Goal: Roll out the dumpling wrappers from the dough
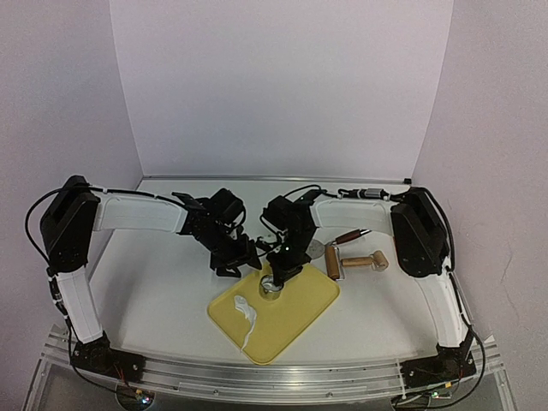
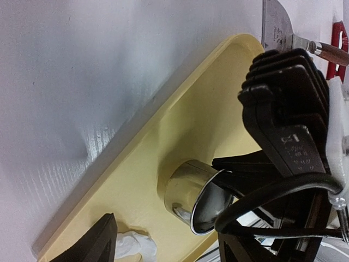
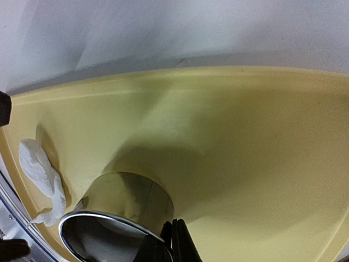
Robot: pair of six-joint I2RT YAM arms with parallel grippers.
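A yellow tray (image 1: 304, 312) holds a shiny metal ring cutter (image 1: 272, 287) standing near its back corner. My right gripper (image 1: 279, 272) reaches down onto the cutter and is shut on its wall (image 3: 131, 202), fingertips (image 3: 177, 240) pinched together at the rim. My left gripper (image 1: 235, 257) hovers open just left of the cutter (image 2: 191, 194), one finger (image 2: 101, 240) over the tray edge. A crumpled strip of white dough (image 1: 245, 313) lies on the tray's front left (image 3: 41, 174). No round dumpling wrappers are in view.
A wooden rolling pin (image 1: 355, 264) lies on the white table right of the tray. Behind it rests a spatula with a red-brown handle (image 1: 351, 235) and a metal blade (image 2: 275, 27). White walls close in the back and sides.
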